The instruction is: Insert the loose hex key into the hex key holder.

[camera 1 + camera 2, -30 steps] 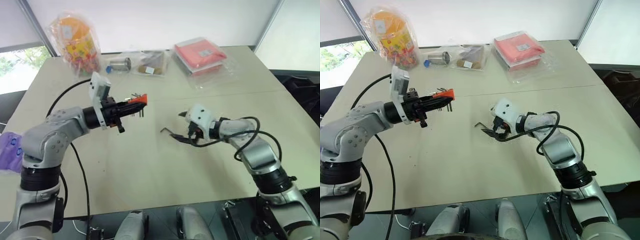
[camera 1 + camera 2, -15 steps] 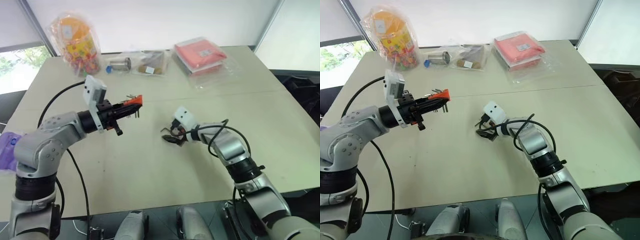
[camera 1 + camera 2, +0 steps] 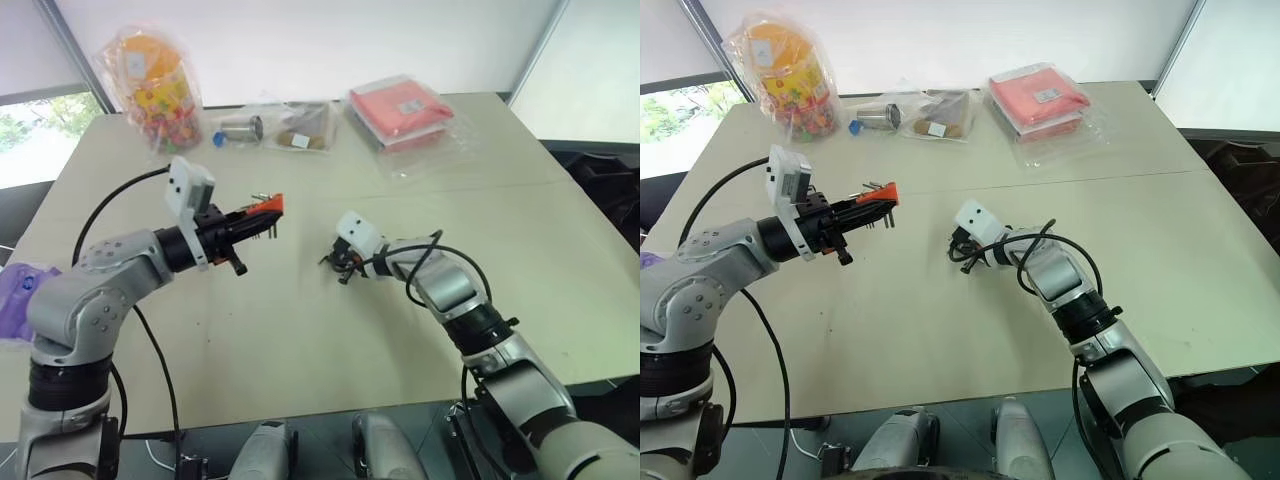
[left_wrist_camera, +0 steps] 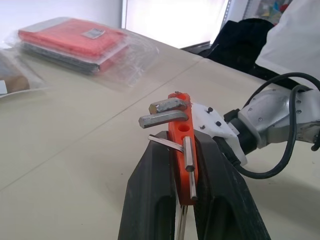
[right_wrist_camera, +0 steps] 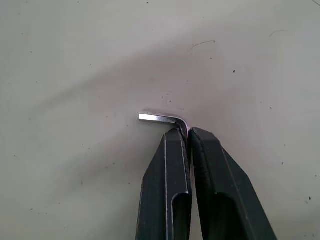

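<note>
A thin, silvery-dark metal L-shaped loose hex key (image 5: 167, 120) lies on the pale beige tabletop (image 3: 300, 330), its long shaft pinched between the two black fingers of the right pincer (image 5: 188, 136), its short bent end sticking out just past the fingertips. Well apart to that pincer's left, raised above the tabletop, the left pincer (image 4: 181, 165) grips a small orange-red plastic hex key holder (image 4: 182, 150) with short grey keys protruding. Far beyond both pincers lie a red flat packet (image 3: 400, 105) in clear plastic and a bag of colourful sweets (image 3: 155, 85).
</note>
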